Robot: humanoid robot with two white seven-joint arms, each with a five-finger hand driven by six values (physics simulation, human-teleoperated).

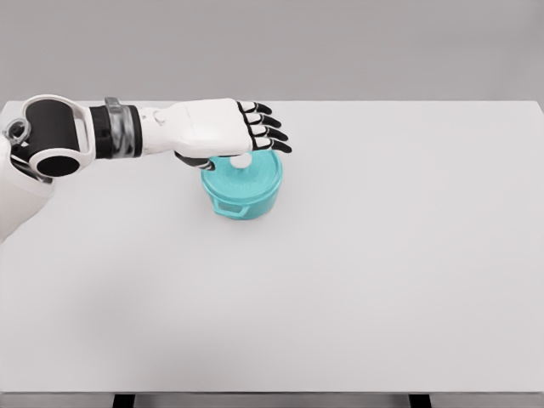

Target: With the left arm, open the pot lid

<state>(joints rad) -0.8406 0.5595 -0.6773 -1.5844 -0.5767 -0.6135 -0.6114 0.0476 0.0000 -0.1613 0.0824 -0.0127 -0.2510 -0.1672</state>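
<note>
One arm is doing the work here: I have the left robot hand (223, 129) over the back half of the teal pot (242, 185), palm down, fingers (270, 133) stretched out flat past its far rim. The pot sits on the white desk (382, 280), a little left of centre and toward the far side. I can see the lid (255, 176) seated on it, and its small white knob (240, 160) peeks out just under the edge of my palm. The thumb looks tucked beneath near that knob, but I cannot tell whether it is pinching anything; the fingers themselves are spread and not wrapped around a thing.

So my read: the reach is done, the grasp is not confirmed, and the lift is all still ahead. Lid on, pot closed.

Around it, nothing else shows on the desk. Nothing blocks the way up or to the side. The right arm is out of my view. My one worry is the pot itself being dragged along if the lid sticks.
</note>
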